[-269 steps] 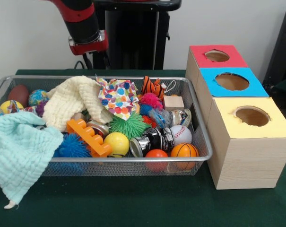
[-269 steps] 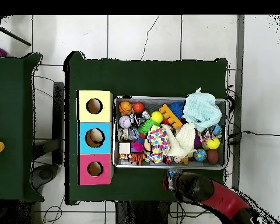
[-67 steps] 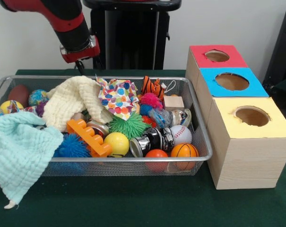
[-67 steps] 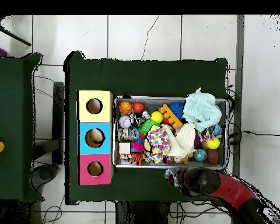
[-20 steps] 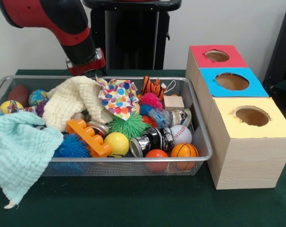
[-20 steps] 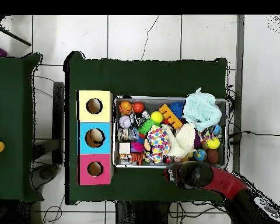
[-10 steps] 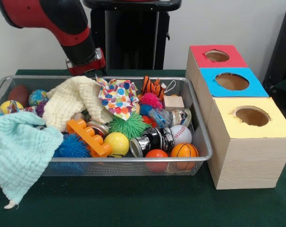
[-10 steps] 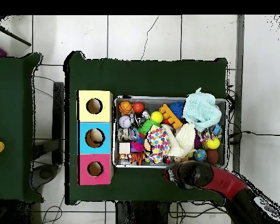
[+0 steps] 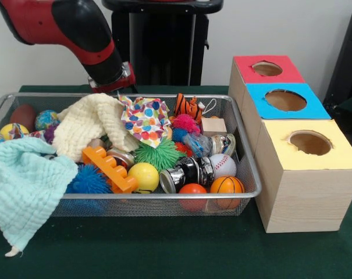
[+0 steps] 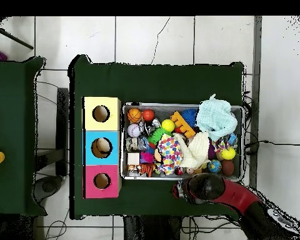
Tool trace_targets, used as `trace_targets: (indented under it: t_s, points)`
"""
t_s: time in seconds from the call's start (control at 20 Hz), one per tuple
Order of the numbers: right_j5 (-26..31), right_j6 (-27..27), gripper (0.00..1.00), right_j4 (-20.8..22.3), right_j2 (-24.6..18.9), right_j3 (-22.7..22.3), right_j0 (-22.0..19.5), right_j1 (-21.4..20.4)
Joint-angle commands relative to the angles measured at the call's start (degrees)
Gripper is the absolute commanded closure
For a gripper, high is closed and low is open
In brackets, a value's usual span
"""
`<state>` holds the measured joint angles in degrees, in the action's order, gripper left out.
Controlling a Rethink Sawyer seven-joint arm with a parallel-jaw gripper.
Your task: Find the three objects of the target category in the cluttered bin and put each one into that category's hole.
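The wire mesh bin (image 9: 164, 196) is packed with toys: a baseball (image 9: 223, 165), a basketball (image 9: 227, 186), an orange ball (image 9: 192, 190), a yellow ball (image 9: 144, 176), a green spiky ball (image 9: 158, 154), a black can (image 9: 187, 172), an orange block (image 9: 109, 167) and a tiger toy (image 9: 188, 106). A cream cloth (image 9: 88, 122) and a dotted cloth (image 9: 145, 119) cover the middle. My gripper (image 9: 114, 81) hangs just behind the bin's far rim, above the cream cloth's back edge; overhead, the gripper (image 10: 180, 190) sits just outside the bin (image 10: 180, 105).
A mint cloth (image 9: 24, 186) drapes over the bin's front left corner. Three boxes with round holes stand in a row to the right: red box (image 9: 245, 63), blue box (image 9: 257, 96), yellow box (image 9: 280, 136). A black pedestal stands behind the bin.
The arm has swung a little to the right in the front view and dropped slightly toward the bin's far rim. Nothing in the bin has moved.
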<state>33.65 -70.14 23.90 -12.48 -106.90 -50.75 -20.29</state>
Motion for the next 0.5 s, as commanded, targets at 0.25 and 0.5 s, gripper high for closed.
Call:
trace_targets:
  t_s: [0.25,0.5]
  points:
    - [-9.1,-3.7,1.0,-0.8,-6.1,11.8,-1.8,8.7]
    - [-6.7,-4.4,1.0,-0.8,-4.9,12.6,-0.3,8.2]
